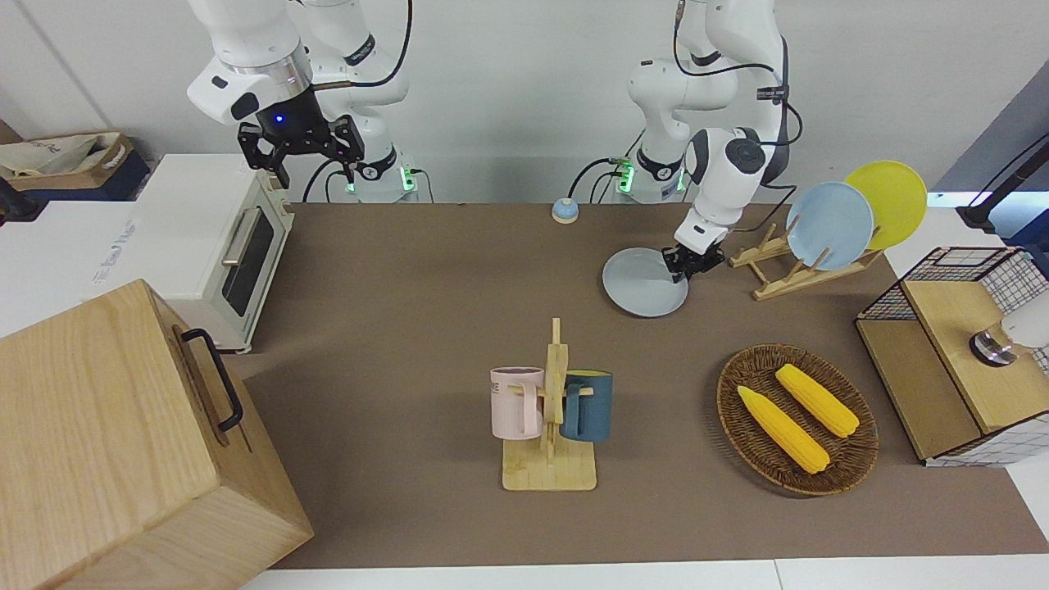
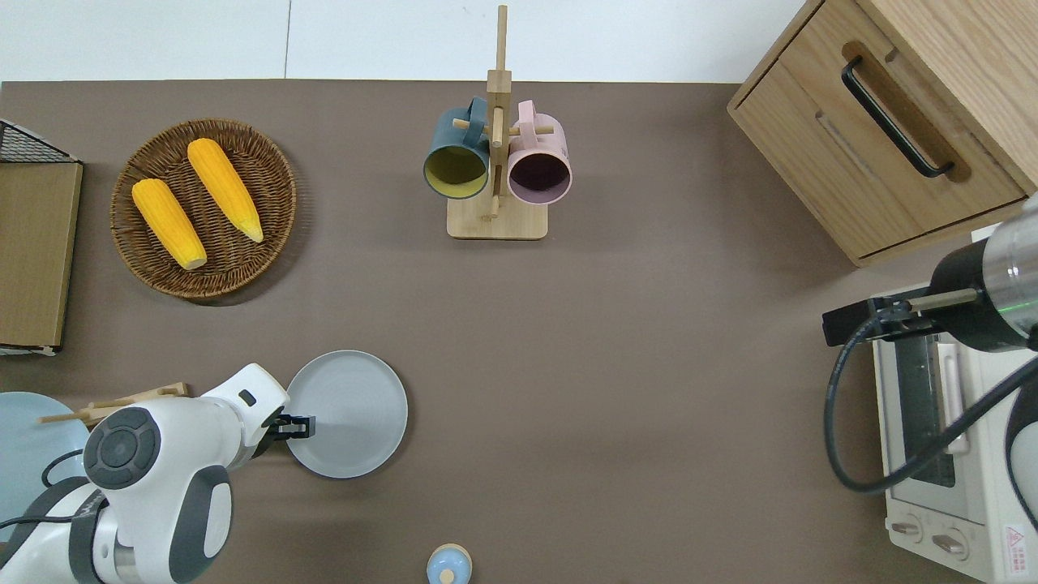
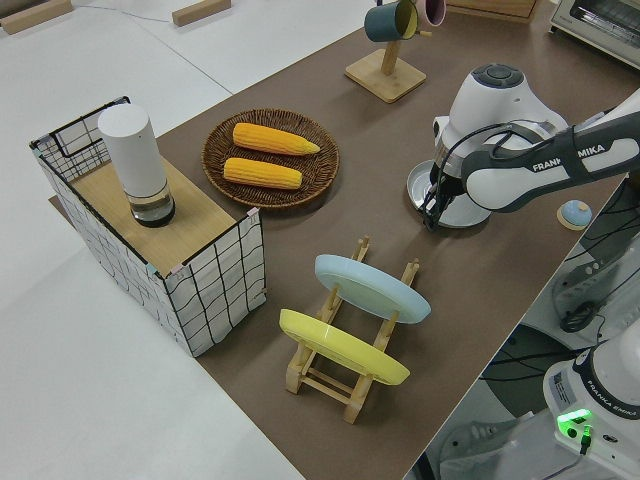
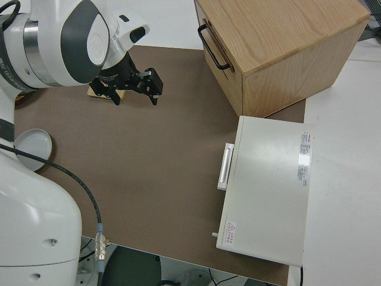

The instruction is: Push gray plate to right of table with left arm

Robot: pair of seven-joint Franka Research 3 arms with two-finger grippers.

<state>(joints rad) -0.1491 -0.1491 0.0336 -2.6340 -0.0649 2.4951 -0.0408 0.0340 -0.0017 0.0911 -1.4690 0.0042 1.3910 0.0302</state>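
Both arms white w/ dark grey joint caps, black cables. Left arm: "FRANKA EMIKA" lettering on link. Right gripper: black, blue LED. Bases: green lights.

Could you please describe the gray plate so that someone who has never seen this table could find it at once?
Start at the wooden dish rack at the left arm's end of the table. Beside it, toward the table's middle, the gray plate lies flat on the brown mat, with the left gripper at its rim. The sky-blue plate and the yellow plate stand upright in the rack instead.
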